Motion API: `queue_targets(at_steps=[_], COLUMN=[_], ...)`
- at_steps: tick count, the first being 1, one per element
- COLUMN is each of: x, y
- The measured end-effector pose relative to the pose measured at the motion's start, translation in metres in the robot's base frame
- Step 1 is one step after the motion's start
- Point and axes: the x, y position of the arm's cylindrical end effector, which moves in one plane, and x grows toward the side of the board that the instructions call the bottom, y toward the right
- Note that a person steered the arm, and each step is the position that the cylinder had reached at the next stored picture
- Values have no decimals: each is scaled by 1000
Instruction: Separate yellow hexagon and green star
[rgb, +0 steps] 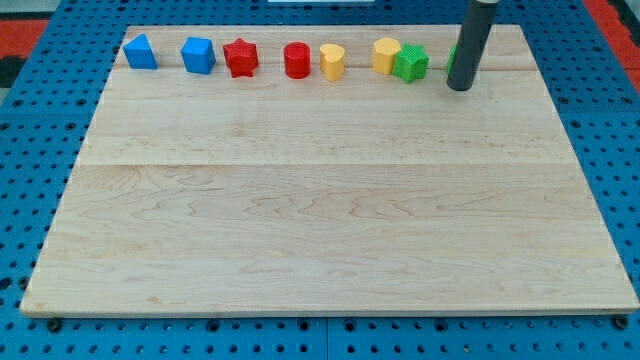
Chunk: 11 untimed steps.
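Blocks sit in a row along the wooden board's (330, 200) far edge. Yellow plastic hexagon (386, 55) and green plastic star (410, 64) touch, star at the hexagon's four o'clock. My tip (459, 87), a bare rod end with nothing to open or close, stands at the star's three o'clock, near but apart, half hiding another green block (453, 57) behind it. That side placement likely suits a push only if it catches the star alone; pushing straight toward nine o'clock would carry both.
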Motion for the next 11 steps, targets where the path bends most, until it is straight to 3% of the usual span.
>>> queue_targets(at_steps=[1,2,3,4,8,11], x=[5,-23,-90,-127,-82,-93], y=[45,135,143,97,-69,-102])
